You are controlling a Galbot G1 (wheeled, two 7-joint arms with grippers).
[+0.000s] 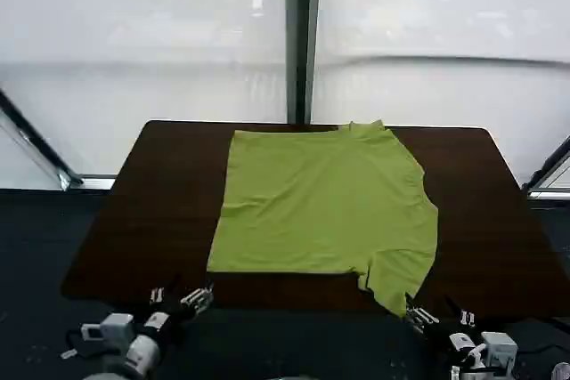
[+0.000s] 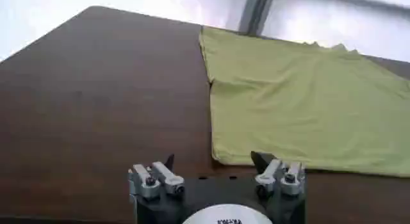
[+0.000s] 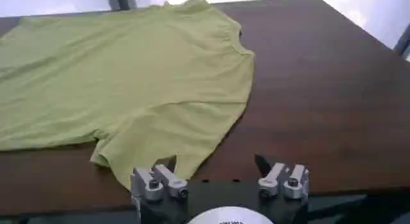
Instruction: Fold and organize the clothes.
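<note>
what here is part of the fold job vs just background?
Job:
- lime-green t-shirt, lying flat on the table, one sleeve at the near edge
- left gripper, open, at the near edge, off the shirt
- right gripper, open, beside that sleeve

Background:
- dark wooden table
- window frame post

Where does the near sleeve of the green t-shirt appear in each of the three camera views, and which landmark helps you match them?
Head view: the near sleeve sits low and right of centre, close to the right hand.
Left wrist view: not in the picture.
Right wrist view: the sleeve lies low, left of centre, just beyond the hand.
Shared landmark: the t-shirt's other sleeve at the table's far edge.
</note>
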